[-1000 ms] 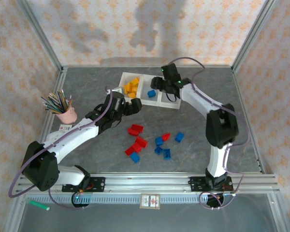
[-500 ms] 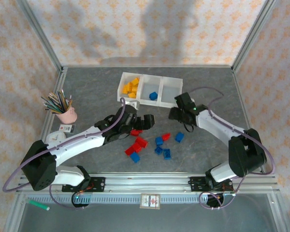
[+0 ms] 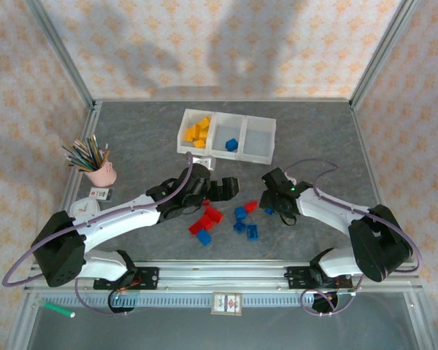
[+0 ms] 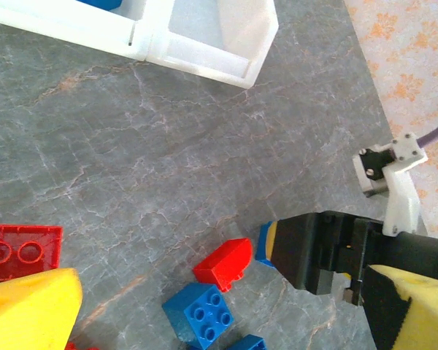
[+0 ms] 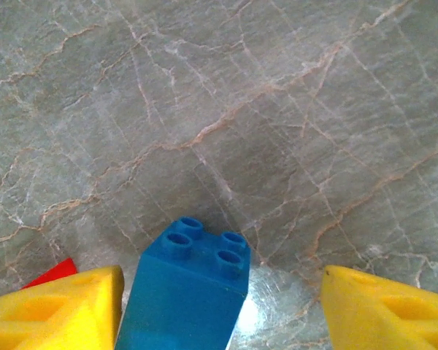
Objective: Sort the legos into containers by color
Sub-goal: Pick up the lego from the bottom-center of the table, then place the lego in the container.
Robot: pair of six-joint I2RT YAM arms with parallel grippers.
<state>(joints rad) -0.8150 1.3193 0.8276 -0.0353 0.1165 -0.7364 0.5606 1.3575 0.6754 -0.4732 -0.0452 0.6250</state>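
My table (image 3: 131,131) is grey marble veined tan. Red legos (image 3: 213,214) and blue legos (image 3: 253,232) sit mid-frame; yellow-orange legos (image 3: 197,133) lie in the white tray (image 3: 259,138) at upper centre. The fingertips (image 5: 379,306) of my right claw (image 5: 219,313) are yellow; the pencil cup (image 3: 102,175) is pink.

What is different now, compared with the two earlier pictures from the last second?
The right pincer left the tray and came down astride a blue brick, fingers open, not yet gripping. The left pincer, open, also drew back from the tray, to the red bricks. Tray and pencil cup stayed put.
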